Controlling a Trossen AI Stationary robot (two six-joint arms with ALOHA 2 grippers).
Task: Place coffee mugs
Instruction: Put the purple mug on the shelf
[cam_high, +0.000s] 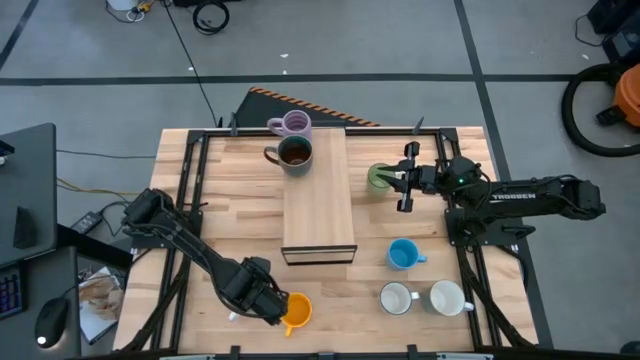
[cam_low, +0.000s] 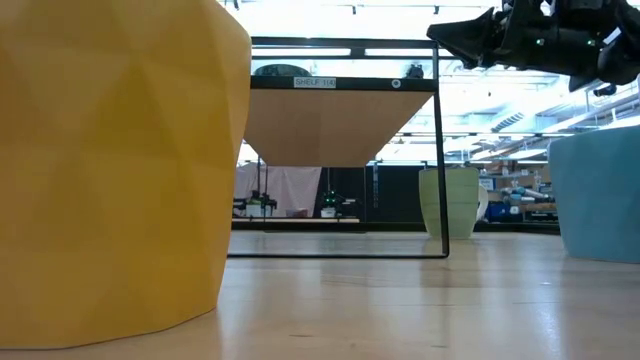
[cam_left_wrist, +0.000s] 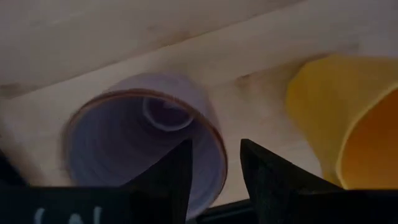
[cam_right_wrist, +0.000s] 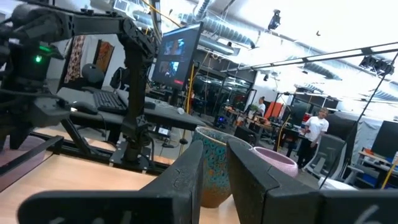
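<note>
My left gripper (cam_high: 272, 305) is low at the table's near edge, just left of the orange mug (cam_high: 297, 310), and part open over a lilac mug (cam_left_wrist: 143, 143). That mug is hidden under the gripper in the high view. My right gripper (cam_high: 400, 180) hovers above and just right of the green mug (cam_high: 379, 178), which stands on the table (cam_low: 450, 200); its fingers (cam_right_wrist: 214, 146) are a narrow gap apart and hold nothing. A second lilac mug (cam_high: 290, 124) and the dark brown mug (cam_high: 292, 153) stand at the far end. The blue mug (cam_high: 403, 254) and two white mugs (cam_high: 396, 298) (cam_high: 447, 297) stand near right. My left gripper is lined up with the lilac mug's rim wall (cam_left_wrist: 217, 158) on the side toward the orange mug. One finger (cam_left_wrist: 174, 180) is over the mug's opening and the other (cam_left_wrist: 267, 180) outside. The fingers come from above, pointing nearly straight down. I cannot tell whether the mug's base is on the table.
A long wooden shelf (cam_high: 318, 195) on a black frame runs down the middle of the table, with the dark brown mug at its far end. The orange mug (cam_left_wrist: 348, 124) sits close beside the lilac mug under my left gripper. A black rail frame borders the table (cam_high: 190, 200).
</note>
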